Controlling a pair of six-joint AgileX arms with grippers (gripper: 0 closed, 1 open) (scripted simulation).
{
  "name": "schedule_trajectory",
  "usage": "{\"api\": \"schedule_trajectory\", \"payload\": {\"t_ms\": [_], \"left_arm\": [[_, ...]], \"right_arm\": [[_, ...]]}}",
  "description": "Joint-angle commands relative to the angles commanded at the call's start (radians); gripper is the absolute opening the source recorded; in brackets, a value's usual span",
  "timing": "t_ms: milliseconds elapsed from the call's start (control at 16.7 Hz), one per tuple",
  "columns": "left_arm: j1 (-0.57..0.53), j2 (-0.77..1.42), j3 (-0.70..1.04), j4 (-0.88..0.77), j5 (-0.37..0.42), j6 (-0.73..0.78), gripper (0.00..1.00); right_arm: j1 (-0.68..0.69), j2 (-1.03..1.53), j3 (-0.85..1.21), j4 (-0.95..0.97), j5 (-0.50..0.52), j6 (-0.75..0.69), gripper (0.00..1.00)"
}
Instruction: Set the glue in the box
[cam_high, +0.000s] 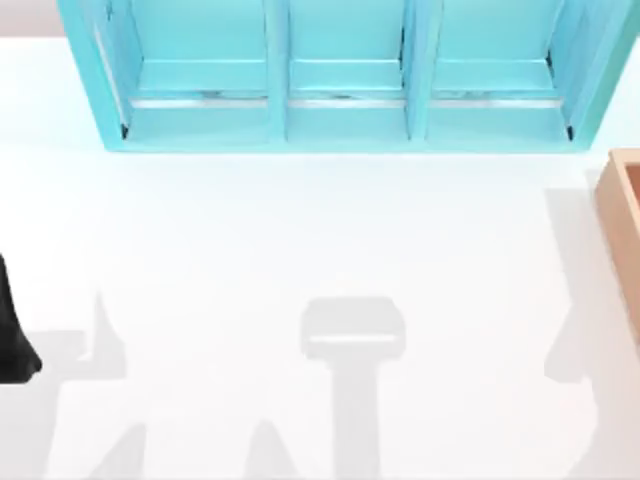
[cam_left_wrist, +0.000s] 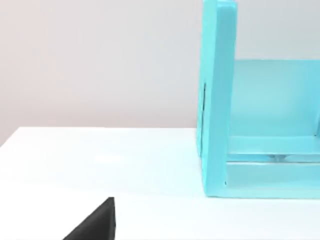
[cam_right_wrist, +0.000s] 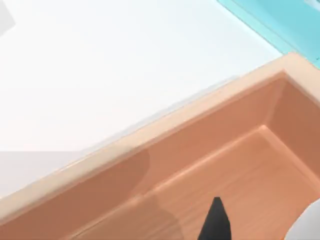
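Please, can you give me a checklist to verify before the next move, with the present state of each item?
1. Right arm above the box: ok, its dark fingertip hangs over the box floor.
2. Glue in the grip: cannot tell; a white shape beside the fingertip may be it.
3. Visible box floor free of obstacles: ok.
4. Box apart from the turquoise shelf: ok.
5. Left arm parked at the table's left edge: ok.

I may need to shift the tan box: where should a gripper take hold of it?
Likely the top rim of one wall of the box, coming straight down: it sits open side up, and the thick flat wall offers two parallel faces to pinch.
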Motion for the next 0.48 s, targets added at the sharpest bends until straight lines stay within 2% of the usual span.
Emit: {"api": "schedule_trajectory", "payload": {"t_ms": [240,480], "left_arm": [[0.000,0.000,0.000,0.000,0.000,0.000,1.00],[0.000,0.000,0.000,0.000,0.000,0.000,1.00]], "right_arm": [[-0.192,-0.105,-0.131,-0.023,-0.001,-0.059,0.00],[-0.259,-0.142,-0.177,-0.031,-0.002,-0.079,0.00]]}}
